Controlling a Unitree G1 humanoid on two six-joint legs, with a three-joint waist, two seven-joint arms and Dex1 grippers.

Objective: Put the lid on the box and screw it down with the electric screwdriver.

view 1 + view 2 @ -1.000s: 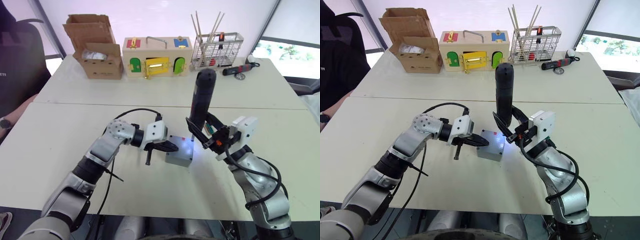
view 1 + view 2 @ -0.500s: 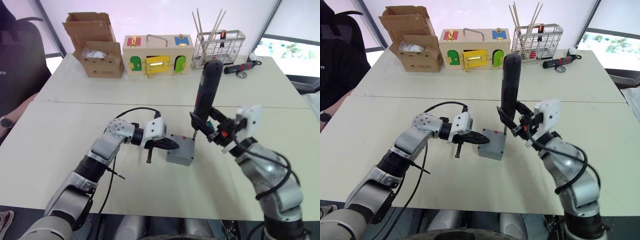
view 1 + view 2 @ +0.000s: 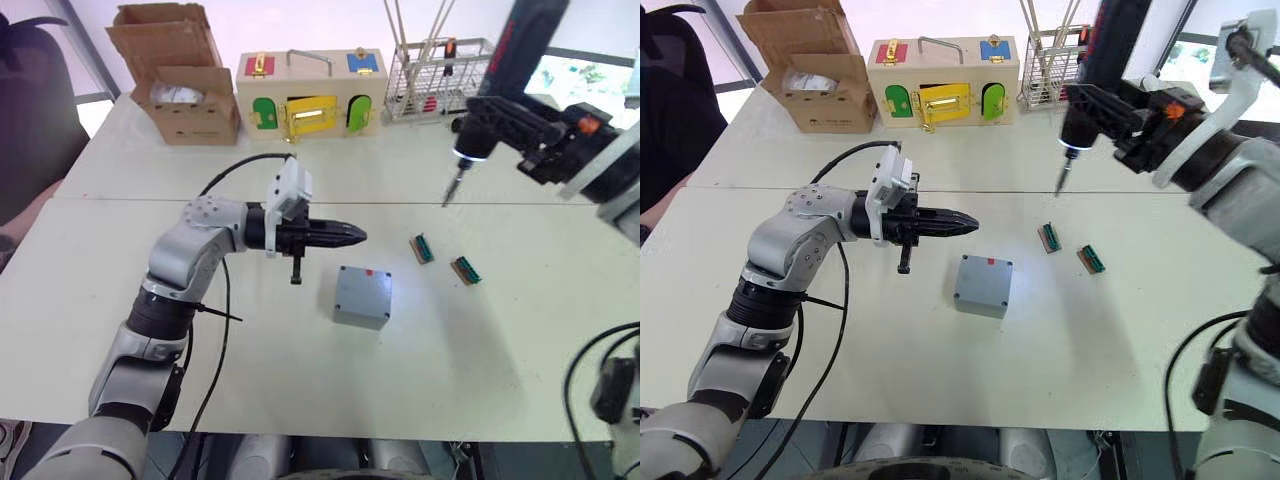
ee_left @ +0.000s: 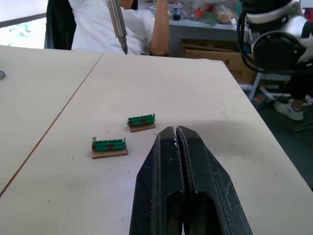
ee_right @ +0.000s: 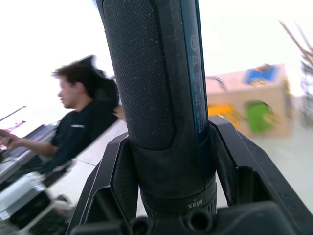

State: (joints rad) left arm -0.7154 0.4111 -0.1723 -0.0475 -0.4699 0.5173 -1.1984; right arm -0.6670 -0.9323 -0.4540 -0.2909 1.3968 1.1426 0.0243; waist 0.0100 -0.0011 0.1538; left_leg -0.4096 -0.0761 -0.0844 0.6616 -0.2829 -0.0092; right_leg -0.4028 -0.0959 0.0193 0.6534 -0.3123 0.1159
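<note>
Left eye view: the right claw [image 3: 490, 115] is raised high over the far right of the surface [image 3: 300, 390], its fingers clamped around the screwdriver [image 3: 505, 75]. The tool hangs nearly upright, bit down, with the tip well above the surface and a small light glowing at its nose. In the right wrist view the black barrel sits snug between the two fingers [image 5: 110, 181].

The box [image 3: 361, 297] rests alone near the middle of the surface with the lid [image 3: 364, 288] on top of it and a small red mark at its far edge. Neither claw touches it.

The left claw [image 3: 345, 236] hovers just beyond the box, on its left side, pointing toward the right with its fingers pressed together and nothing between them; the left wrist view shows the two black fingers [image 4: 168, 196] meeting with no gap.

Two small green terminal blocks [image 3: 421, 249] [image 3: 465, 270] lie on the surface to the right of the box, near each other but apart.

Along the far edge stand a cardboard box [image 3: 178, 85], a wooden box [image 3: 308, 95] with coloured doors, and a wire basket [image 3: 428, 90] holding sticks.
</note>
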